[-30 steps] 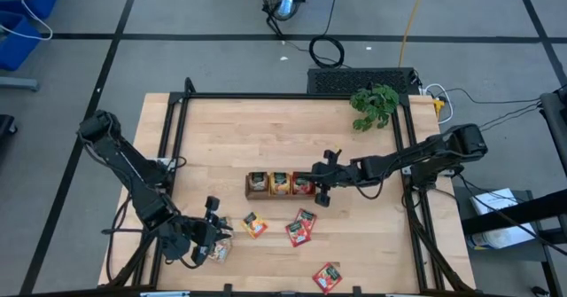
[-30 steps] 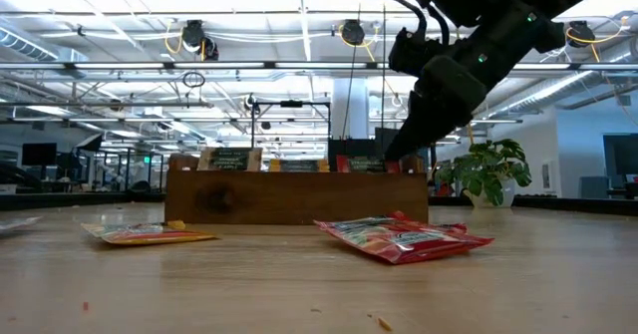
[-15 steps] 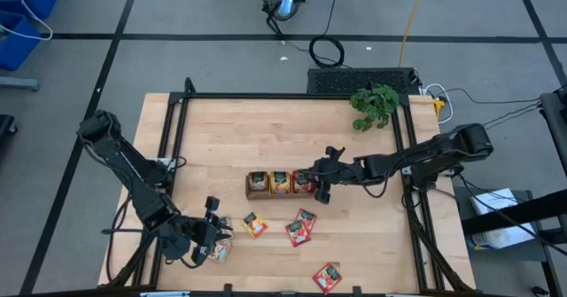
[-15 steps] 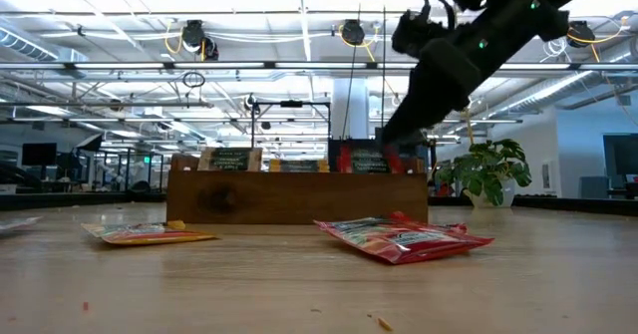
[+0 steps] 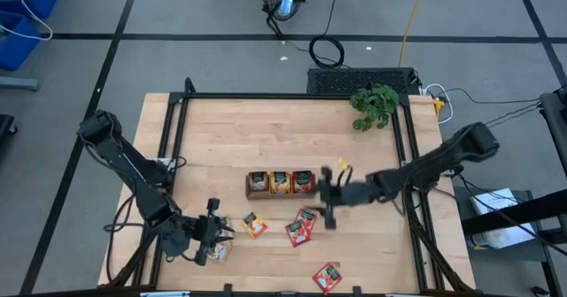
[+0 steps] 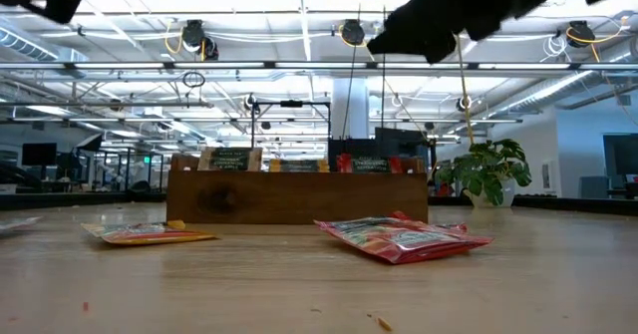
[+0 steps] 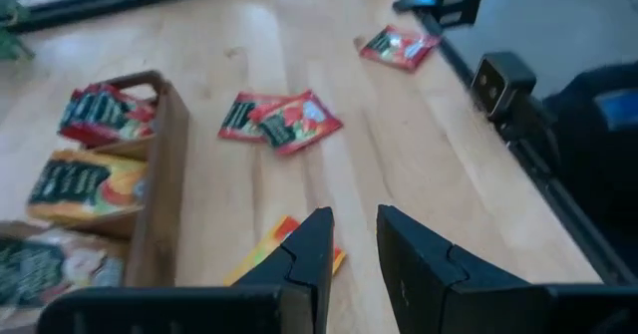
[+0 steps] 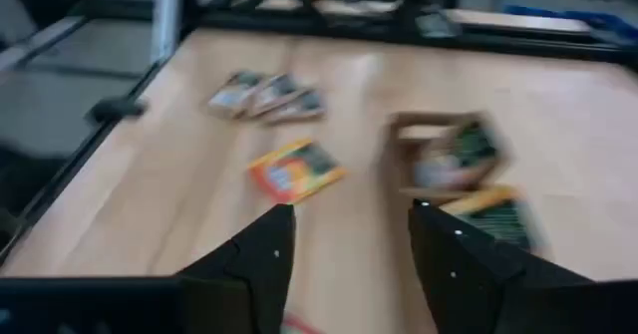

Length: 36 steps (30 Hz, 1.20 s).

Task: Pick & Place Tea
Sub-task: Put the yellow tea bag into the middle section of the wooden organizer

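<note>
The brown tray (image 5: 248, 183) holds tea sachets in all three compartments: dark green (image 5: 258, 183), orange (image 5: 280, 183) and red (image 5: 302, 183). Loose on the table lie an orange sachet (image 5: 254, 225), two overlapping red ones (image 5: 299, 227), and another red one (image 5: 327, 277) by the near edge. My right gripper (image 5: 328, 206) hovers open and empty just near-right of the tray, above the table. My left gripper (image 5: 213, 235) is at the near left, open by a narrow gap with nothing in it; the orange sachet (image 7: 267, 259) lies just ahead of it.
A few more sachets (image 5: 219, 252) lie beside my left gripper near the front edge. A leafy green plant (image 5: 374, 105) stands at the far right corner. A black frame (image 5: 177, 137) runs around the table. Bare wood lies between the tray and the far edge.
My right gripper has opened and let go of the red sachet, which stays in the tray's right compartment. It has then risen and drawn back from the tray toward the table's near edge and a little to the right.
</note>
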### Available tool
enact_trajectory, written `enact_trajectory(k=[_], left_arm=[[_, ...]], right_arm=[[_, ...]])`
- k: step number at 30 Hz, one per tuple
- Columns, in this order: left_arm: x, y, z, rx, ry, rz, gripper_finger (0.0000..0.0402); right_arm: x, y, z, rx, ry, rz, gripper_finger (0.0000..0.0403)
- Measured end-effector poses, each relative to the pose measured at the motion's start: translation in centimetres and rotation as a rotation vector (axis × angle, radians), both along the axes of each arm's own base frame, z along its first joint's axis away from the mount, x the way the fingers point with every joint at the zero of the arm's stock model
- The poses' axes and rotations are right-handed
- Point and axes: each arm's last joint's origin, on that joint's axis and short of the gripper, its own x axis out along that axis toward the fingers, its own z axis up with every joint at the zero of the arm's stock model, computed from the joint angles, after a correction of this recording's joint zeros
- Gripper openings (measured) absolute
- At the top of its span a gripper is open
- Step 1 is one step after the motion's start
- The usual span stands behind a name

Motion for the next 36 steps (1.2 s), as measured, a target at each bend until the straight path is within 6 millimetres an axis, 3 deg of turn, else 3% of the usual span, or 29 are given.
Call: enact_trajectory(k=[3, 6, 9, 12, 16, 20, 29, 36], left_arm=[[-0.3, 0.7, -1.9, -0.04, -0.057, -0.002, 0.0088], [-0.3, 2.2, -3.5, -0.169, -0.127, 0.133, 0.0088], [0.0, 4.0, -4.7, -0.346, -0.157, 0.326, 0.0088], [0.5, 5.2, -5.4, -0.439, -0.103, 0.402, 0.0088], [1.2, 5.8, -6.0, -0.515, 0.007, 0.433, 0.0088], [1.3, 5.5, -7.1, -0.52, 0.119, 0.422, 0.0088], [2.3, 5.5, -8.9, -0.547, 0.281, 0.35, 0.0089], [4.4, 5.1, -7.9, -0.447, 0.357, 0.28, 0.0092]], right_arm=[[1.2, 1.9, -2.2, -0.042, -0.039, 0.07, 0.0153], [2.9, 3.3, -4.4, -0.077, -0.087, 0.155, 0.0112], [5.6, 4.2, -6.3, -0.078, -0.068, 0.222, 0.0062], [8.8, 4.8, -7.6, -0.085, -0.031, 0.238, 0.0013], [12.0, 5.1, -9.7, -0.11, 0.058, 0.241, 0.001], [14.3, 5.3, -10.5, -0.099, 0.086, 0.269, 0.0001], [15.5, 4.4, -10.4, -0.097, 0.07, 0.271, 0.0001], [15.8, 4.4, -11.6, -0.075, 0.091, 0.312, 0.0]])
